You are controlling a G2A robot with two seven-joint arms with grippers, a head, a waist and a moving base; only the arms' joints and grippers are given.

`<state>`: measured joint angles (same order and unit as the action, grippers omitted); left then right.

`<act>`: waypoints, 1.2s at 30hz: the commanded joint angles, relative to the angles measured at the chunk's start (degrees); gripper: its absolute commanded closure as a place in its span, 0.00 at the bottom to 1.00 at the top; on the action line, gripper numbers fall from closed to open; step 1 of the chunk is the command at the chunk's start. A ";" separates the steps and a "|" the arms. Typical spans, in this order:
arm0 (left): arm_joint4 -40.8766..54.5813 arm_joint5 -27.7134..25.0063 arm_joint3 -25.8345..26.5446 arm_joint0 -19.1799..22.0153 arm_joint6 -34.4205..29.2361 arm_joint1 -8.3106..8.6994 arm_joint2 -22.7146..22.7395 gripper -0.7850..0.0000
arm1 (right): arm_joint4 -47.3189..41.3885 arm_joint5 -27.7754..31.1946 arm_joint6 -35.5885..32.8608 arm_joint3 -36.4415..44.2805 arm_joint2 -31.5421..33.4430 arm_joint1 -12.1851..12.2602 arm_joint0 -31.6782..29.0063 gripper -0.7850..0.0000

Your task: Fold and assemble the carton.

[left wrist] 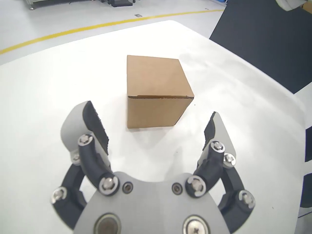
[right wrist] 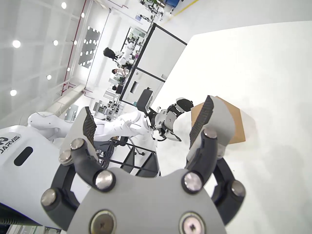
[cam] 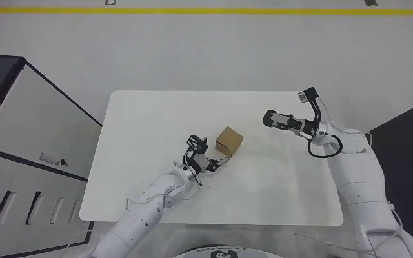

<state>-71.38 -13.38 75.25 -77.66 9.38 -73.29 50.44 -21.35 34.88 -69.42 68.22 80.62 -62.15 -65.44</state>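
From my station, the carton (cam: pixel 229 140) sits just right of centre in the top view, standing on the white table (cam: pixel 161 122) with its corners turned slightly off the table's edges. It is a plain brown cube, closed on every side I can see. In the left wrist view the carton (left wrist: pixel 156 91) shows its top panel lying flat, with a tucked seam running along the top edge of the face nearest the camera.

The left gripper (cam: pixel 221 162) is just below and left of the carton in the top view, its arm coming up from the lower left of the frame. Its own camera shows the left gripper (left wrist: pixel 151 110) with jaws spread wide and nothing between them. The carton is near the fingertips but not touching either dark pad (left wrist: pixel 96 122).

The right gripper (cam: pixel 268 119) is to the right of the carton and a little higher in the top view, well apart from it, with its arm bending in from the right edge. Its jaws are also spread wide and hold nothing — its wrist view shows the ribbed pads (right wrist: pixel 201 118) far apart, with the carton (right wrist: pixel 237 125) and the other arm's gripper beyond them.

A yellow floor line (cam: pixel 206 11) crosses the top of the top view, a grey cabinet (cam: pixel 32 135) stands at the left edge, and a dark panel (cam: pixel 397 138) is at the right edge.
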 commanded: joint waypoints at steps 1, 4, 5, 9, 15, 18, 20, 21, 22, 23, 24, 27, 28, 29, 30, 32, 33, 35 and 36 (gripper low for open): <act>0.32 0.91 0.24 -0.23 0.39 -0.34 -0.84 0.00 | -0.01 0.00 0.00 0.00 0.00 0.00 0.00 0.00; -0.30 3.02 0.08 -0.18 0.11 -0.66 -1.44 0.00 | -0.01 0.00 0.00 0.00 0.00 0.00 0.00 0.00; -0.30 3.02 0.08 -0.18 0.11 -0.66 -1.44 0.00 | -0.01 0.00 0.00 0.00 0.00 0.00 0.00 0.00; -0.30 3.02 0.08 -0.18 0.11 -0.66 -1.44 0.00 | -0.01 0.00 0.00 0.00 0.00 0.00 0.00 0.00; -0.84 4.07 0.32 -0.76 0.29 -1.27 -3.23 0.00 | -0.01 0.00 0.00 0.00 0.00 0.00 0.00 0.00; -0.47 7.58 -0.71 -0.43 2.00 -2.07 -4.28 0.00 | -0.01 0.00 0.00 0.00 0.00 0.00 0.00 0.00; -0.23 9.53 -1.54 -0.09 3.10 -2.56 -4.79 0.00 | -0.01 0.00 0.00 0.00 0.00 0.00 0.00 0.00; -0.72 10.10 -1.97 0.14 3.35 -2.73 -5.12 0.00 | -0.01 0.00 0.00 0.00 0.00 0.00 0.00 0.00; -0.61 10.12 -2.33 0.30 3.50 -2.91 -5.41 0.00 | -0.01 0.00 0.00 0.00 0.00 0.00 0.00 0.00; -0.36 10.04 -2.70 0.51 3.74 -3.08 -5.59 0.00 | -0.01 0.00 0.00 0.00 0.00 0.00 0.00 0.00; -0.78 10.27 -3.26 0.81 3.77 -3.22 -5.85 0.00 | -0.01 0.00 0.00 0.00 0.00 0.00 0.00 0.00; -0.57 10.62 -4.34 1.49 4.31 -3.76 -6.49 0.00 | 0.82 -0.42 1.65 0.95 0.16 0.10 -0.81 0.00; -0.76 10.95 -4.73 1.76 4.47 -3.92 -6.66 0.00 | 2.01 -0.24 2.06 1.27 0.57 0.28 -1.16 0.00; -0.72 11.31 -5.02 1.90 4.85 -4.09 -6.80 0.00 | 2.27 -0.18 2.30 1.67 0.93 0.41 -1.60 0.00; -0.65 11.43 -5.36 2.06 5.07 -4.25 -6.95 0.00 | 1.60 0.01 2.28 2.04 1.33 0.52 -2.11 0.00; -0.52 11.87 -5.95 2.40 5.57 -4.55 -7.12 0.00 | 1.23 0.27 1.98 2.26 2.51 0.88 -2.97 0.00; -0.54 12.03 -6.25 2.59 5.71 -4.69 -7.20 0.00 | 0.41 0.40 2.11 2.35 3.10 1.01 -3.46 0.00; -0.47 12.57 -6.69 2.88 6.20 -4.95 -7.25 0.00 | -0.23 0.58 2.02 2.38 4.19 1.32 -4.36 0.00; -0.44 12.58 -6.91 3.03 6.27 -5.06 -7.29 0.00 | -0.52 0.54 2.04 2.43 4.61 1.44 -4.74 0.00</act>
<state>-71.85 -0.86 68.61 -74.79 15.53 -78.22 43.19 -21.60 35.45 -67.36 70.61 84.73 -60.85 -69.75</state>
